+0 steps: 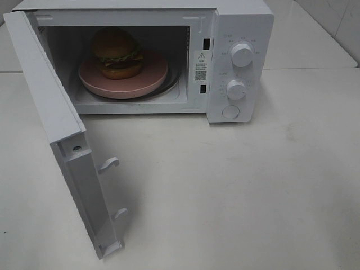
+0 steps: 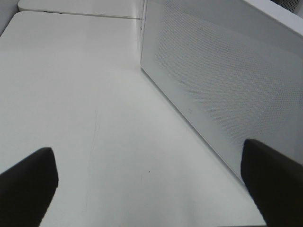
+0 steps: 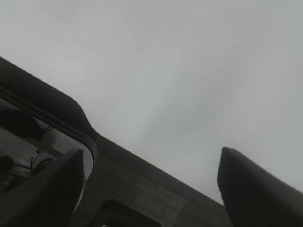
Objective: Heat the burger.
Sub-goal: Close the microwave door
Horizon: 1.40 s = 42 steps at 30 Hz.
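Here the burger (image 1: 116, 53) sits inside the open microwave (image 1: 243, 21), resting on a round pink plate (image 1: 159, 72) towards the left and rear of the cavity. It is upright, its domed bun on top and its lettuce frill and patty showing at the side. Judged by its look, the burger is light and soft, a loose stack whose layers could slide or squash under a pinch, and its glossy bun would offer little purchase. If it has to be moved, the stiff rim of the plate is the safer place to take hold, not the bun.

The door (image 1: 45, 107) stands swung wide on the left, its inner edge showing two hooked latches (image 1: 109, 163). On the control panel at the right are an upper knob (image 1: 242, 55), a lower knob (image 1: 236, 89) and a round button (image 1: 230, 111). The pale bench (image 1: 242, 191) in front of the oven carries nothing else in view.

Neither arm appears in the high view. The left tool (image 2: 151, 182) hangs with its fingers spread wide and nothing between them, just beside a white dotted panel (image 2: 222, 80), probably the door's outer face. The right tool (image 3: 151, 189) is likewise spread and unladen, over the bench near its edge.

With loading apparently done, the step in hand is probably to shut the door, then turn a knob.
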{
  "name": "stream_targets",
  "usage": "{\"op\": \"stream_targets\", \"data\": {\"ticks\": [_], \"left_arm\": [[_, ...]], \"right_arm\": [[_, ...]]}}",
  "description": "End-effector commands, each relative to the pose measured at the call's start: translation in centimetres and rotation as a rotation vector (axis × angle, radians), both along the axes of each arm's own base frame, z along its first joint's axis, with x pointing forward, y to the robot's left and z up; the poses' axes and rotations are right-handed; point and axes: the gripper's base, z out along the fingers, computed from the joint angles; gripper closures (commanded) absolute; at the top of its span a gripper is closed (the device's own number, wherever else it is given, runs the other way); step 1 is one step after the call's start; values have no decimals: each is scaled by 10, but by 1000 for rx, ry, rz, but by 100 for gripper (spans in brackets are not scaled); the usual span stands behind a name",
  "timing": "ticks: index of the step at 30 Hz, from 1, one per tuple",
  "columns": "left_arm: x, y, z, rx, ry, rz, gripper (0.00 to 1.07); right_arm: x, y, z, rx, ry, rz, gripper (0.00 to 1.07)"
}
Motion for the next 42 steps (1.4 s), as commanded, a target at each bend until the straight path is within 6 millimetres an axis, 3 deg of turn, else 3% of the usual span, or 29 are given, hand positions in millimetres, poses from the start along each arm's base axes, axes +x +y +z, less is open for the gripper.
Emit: {"op": "stream_targets", "data": {"ticks": [1,10,13,15,24,35,42], "left_arm": [[-3,-1,0,-4,-31,0,9],[-3,-1,0,-4,-31,0,9],[-3,-1,0,-4,-31,0,9],[-3,-1,0,-4,-31,0,9],[-3,-1,0,-4,-31,0,9],[-3,-1,0,-4,-31,0,9],[-3,-1,0,-4,-31,0,9]], "right_arm": [[-13,-9,6,17,1,-20,31],[-53,-41,28,128,-164,-26,31],[-65,-50,21,150,-190,-29,31],[-75,-60,6,167,-211,-86,31],[-94,-78,-11,258,-418,-266,31],[-113,-85,-30,302,-589,-433,31],[-127,-87,-30,322,-671,-457,31]]}}
